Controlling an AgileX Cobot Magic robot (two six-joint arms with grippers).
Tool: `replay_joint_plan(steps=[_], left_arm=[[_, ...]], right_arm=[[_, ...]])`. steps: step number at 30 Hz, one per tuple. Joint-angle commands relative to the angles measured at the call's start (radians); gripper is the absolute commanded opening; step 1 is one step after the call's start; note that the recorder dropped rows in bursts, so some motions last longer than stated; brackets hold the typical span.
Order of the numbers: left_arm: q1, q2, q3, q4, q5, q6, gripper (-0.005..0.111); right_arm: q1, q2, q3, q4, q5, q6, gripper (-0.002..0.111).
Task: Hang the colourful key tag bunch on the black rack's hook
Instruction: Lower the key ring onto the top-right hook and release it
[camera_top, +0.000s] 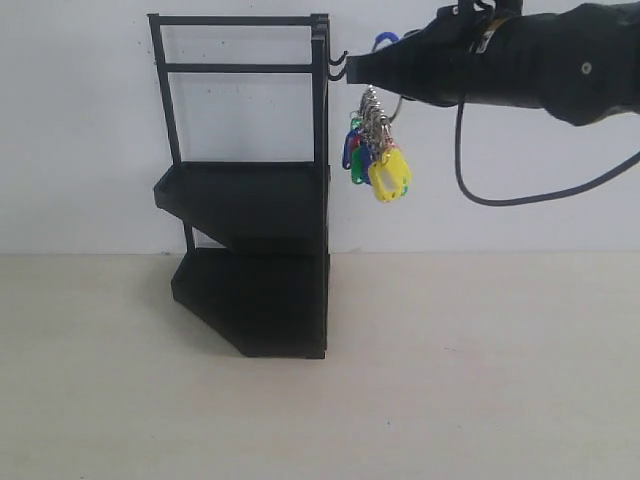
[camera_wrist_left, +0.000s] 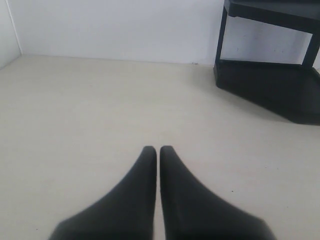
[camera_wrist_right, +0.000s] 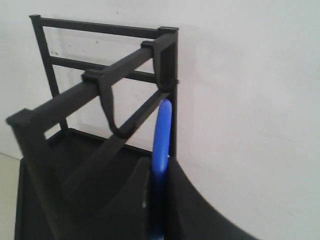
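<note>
The black rack stands against the white wall, with a small hook at its top right corner. My right gripper reaches in from the right and stops just beside that hook. It is shut on a blue loop of the colourful key tag bunch, whose yellow, green and blue tags dangle below the fingers, beside the rack's right post. In the right wrist view my right gripper points at the rack's side bar and a hook on it. My left gripper is shut on nothing, low over the table.
The rack's lower tray shows to one side in the left wrist view. A black cable loops under the right arm. The beige table spreads in front of the rack.
</note>
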Motion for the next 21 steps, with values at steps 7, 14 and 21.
replay_joint_plan(steps=[7, 14, 21], left_arm=[[0.003, 0.004, -0.002, -0.007, -0.007, 0.0, 0.004], [0.003, 0.004, -0.002, -0.007, -0.007, 0.0, 0.004], [0.003, 0.004, -0.002, -0.007, -0.007, 0.0, 0.004]], right_arm=[[0.022, 0.086, -0.092, 0.041, -0.012, -0.02, 0.0], [0.046, 0.131, -0.181, 0.033, 0.11, -0.02, 0.0], [0.055, 0.131, -0.181, 0.03, 0.199, -0.012, 0.0]])
